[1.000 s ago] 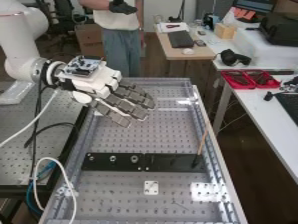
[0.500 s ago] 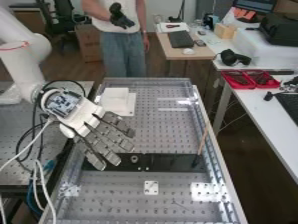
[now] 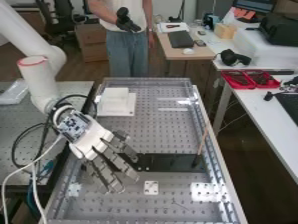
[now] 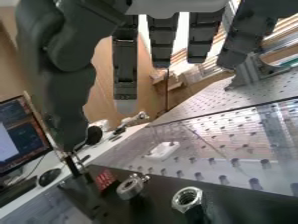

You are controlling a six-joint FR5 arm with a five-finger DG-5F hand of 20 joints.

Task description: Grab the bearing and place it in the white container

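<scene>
In the high view the hand (image 3: 91,143) is above the left part of the black plate (image 3: 174,162), its fingers straight and spread, holding nothing. The white container (image 3: 117,104) sits behind it at the bench's far left. The wrist view has the hand (image 4: 125,65) with its fingers extended and the thumb apart from them. Below them, on the black plate (image 4: 233,202), stand a metal ring that looks like the bearing (image 4: 130,187) and a threaded nut (image 4: 187,197). In the high view the hand covers the plate's left end.
A thin wooden stick (image 3: 203,141) stands upright at the plate's right end. A small white square piece (image 3: 151,188) lies on the perforated bench nearer the camera. Raised metal rails (image 3: 214,150) border the bench, and cables hang beside the arm at left.
The hand has come from the bench's far left toward the near end, over the plate's left part. The white container behind it has come into view. The fingers have stayed straight.
</scene>
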